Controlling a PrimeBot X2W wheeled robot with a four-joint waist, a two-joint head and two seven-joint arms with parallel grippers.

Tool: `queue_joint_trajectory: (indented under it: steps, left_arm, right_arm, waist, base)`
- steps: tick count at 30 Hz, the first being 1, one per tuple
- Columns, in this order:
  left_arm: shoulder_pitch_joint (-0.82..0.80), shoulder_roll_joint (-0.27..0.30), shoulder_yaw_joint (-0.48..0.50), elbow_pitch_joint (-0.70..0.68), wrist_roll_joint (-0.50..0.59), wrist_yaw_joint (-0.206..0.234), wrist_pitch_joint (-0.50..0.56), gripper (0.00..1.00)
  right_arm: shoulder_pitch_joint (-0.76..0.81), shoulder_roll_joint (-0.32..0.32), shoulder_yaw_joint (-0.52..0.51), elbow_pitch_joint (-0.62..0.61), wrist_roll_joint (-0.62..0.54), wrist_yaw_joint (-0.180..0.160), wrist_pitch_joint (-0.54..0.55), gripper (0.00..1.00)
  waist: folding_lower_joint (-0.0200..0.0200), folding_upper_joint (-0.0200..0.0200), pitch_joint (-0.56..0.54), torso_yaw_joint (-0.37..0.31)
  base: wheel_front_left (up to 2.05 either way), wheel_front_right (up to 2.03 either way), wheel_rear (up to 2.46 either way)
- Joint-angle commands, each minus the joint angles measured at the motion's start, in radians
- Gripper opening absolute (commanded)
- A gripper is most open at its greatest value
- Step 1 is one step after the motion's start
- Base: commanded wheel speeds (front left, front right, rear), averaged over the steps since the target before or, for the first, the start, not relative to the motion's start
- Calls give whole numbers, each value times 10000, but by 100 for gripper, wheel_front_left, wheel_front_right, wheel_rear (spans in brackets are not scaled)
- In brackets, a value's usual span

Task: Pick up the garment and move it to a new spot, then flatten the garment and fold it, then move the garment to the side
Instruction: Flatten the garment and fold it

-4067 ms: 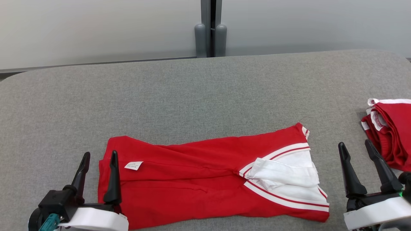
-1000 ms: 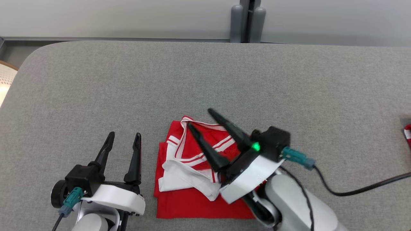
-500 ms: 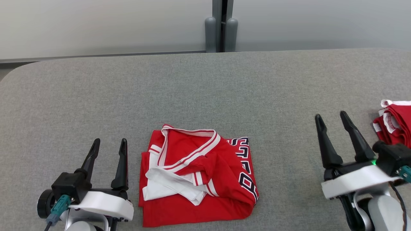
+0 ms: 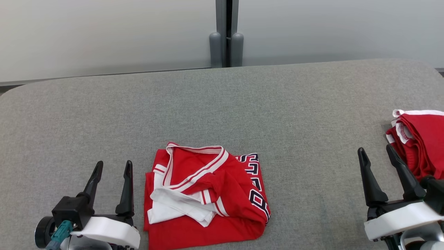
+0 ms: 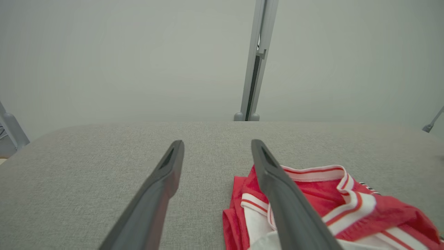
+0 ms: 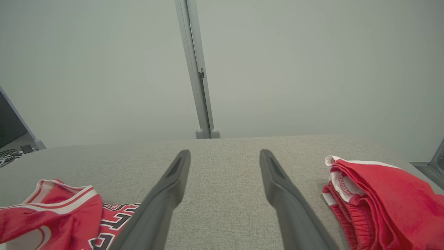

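Red jersey with white-striped trim (image 4: 229,198), a long strip four seconds back, now doubled into a compact square, dark lettering showing at its right fold. Right gripper (image 4: 375,149), over it earlier, now well apart, fingers spread, empty.

Indoor test lab or partitioned work bay: a wide grey fabric-covered table (image 4: 222,104) stands before pale frosted partition panels (image 4: 104,34) joined by a grey metal post (image 4: 226,31), top centre.
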Motion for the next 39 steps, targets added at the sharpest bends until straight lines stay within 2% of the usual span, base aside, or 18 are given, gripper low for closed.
queue_joint_trajectory:
  steps: [1,23,24,25,26,29,39]
  left_arm:
    - [124,92,20,-75,-48,87,48,100]
    - [166,150,-130,-441,-59,255,288,100]
    - [108,151,-139,-452,-38,258,292,100]
    - [50,146,-138,-481,-28,258,279,100]
    - [-11,141,-152,-520,-5,256,274,100]
    - [-195,94,-220,-559,69,243,264,100]
    - [-804,-329,-490,-331,147,58,77,100]
  right_arm:
    - [151,19,18,-105,-23,-1,109,100]
    - [114,85,215,80,9,-1,384,100]
    - [26,61,260,171,15,-1,378,58]
    - [-58,57,375,306,25,-1,420,3]
    - [-135,68,508,426,59,-1,449,0]
    - [-526,66,1087,1025,138,-1,477,0]
    - [-2426,235,3825,4202,814,-1,35,0]
  waist:
    - [0,0,-58,-62]
    - [0,0,-275,84]
    - [0,0,-258,142]
    - [0,0,-235,208]
    - [0,0,-191,288]
    - [0,0,-31,606]
    - [0,0,542,1819]
  base:
    - [0,0,0]
    - [0,0,0]
    - [0,0,0]
    - [0,0,0]
    - [0,0,0]
    - [0,0,0]
    - [0,0,0]
